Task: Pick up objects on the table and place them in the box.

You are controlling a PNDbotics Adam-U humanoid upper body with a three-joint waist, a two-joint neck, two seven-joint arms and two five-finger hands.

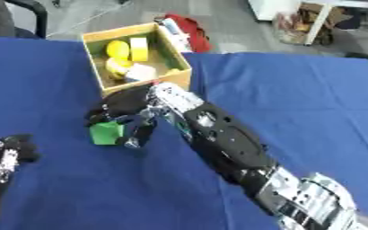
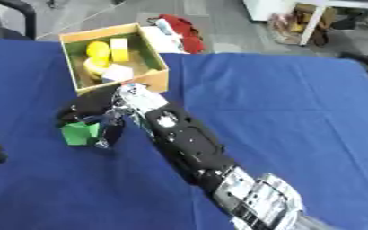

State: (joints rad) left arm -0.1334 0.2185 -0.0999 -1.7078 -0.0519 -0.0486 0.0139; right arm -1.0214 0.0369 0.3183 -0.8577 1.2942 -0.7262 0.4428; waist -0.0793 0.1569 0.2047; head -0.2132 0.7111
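Our right hand (image 1: 124, 112) reaches across the blue table (image 1: 297, 99) from the lower right, its black and silver arm (image 1: 226, 152) running diagonally toward 10 o'clock. The fingers (image 1: 136, 134) are open over a green block (image 1: 106, 133), which shows at the hand's 8 o'clock side; we cannot tell whether the block is resting on the cloth or lifted off it.

Just beyond the hand, at 12 o'clock, stands the wooden box (image 1: 175, 78) with a brown floor. Inside it lie yellow pieces (image 1: 128, 50) toward the far side and a pale one (image 1: 140, 72) toward the near wall. The hand's back is close to the box's near wall.

Our left hand (image 1: 6, 155) shows at 8 o'clock from the block, near the picture's left edge, well apart from it, resting with fingers relaxed and holding nothing.
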